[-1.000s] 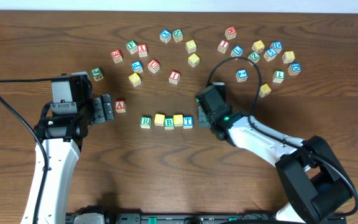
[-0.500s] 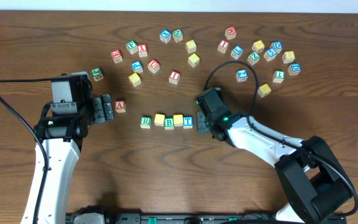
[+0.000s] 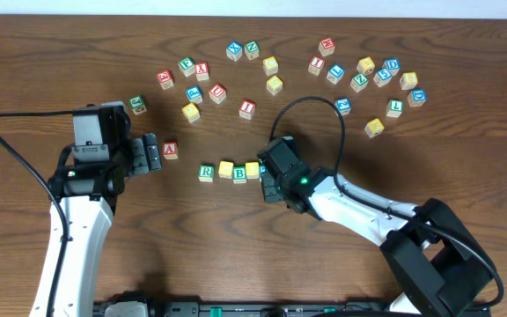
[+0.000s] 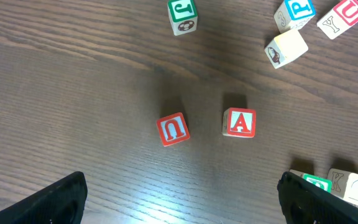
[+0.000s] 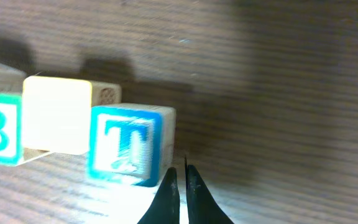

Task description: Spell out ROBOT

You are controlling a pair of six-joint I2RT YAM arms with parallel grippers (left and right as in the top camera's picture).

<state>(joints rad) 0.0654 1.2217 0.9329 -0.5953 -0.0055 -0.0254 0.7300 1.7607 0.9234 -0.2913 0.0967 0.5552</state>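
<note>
A row on the table reads R (image 3: 206,173), yellow block (image 3: 226,168), B (image 3: 239,173), yellow block (image 3: 253,169), then a blue T (image 5: 129,146). My right gripper (image 5: 180,177) is shut and empty, its tips at the T's right side. In the overhead view the right gripper (image 3: 268,180) covers most of the T. My left gripper (image 3: 152,154) is open and empty beside the red A block (image 3: 171,150). In the left wrist view the left gripper (image 4: 182,205) has the A (image 4: 239,123) and a red U block (image 4: 173,129) beyond its fingers.
Several loose letter blocks lie scattered across the back of the table, from a green J (image 3: 137,105) at the left to a blue block (image 3: 417,96) at the right. A red I block (image 3: 247,108) sits behind the row. The right arm's cable loops above the row.
My right gripper has moved left, from beside the row to over the T block's right side. The row of blocks and the left arm have not moved.
</note>
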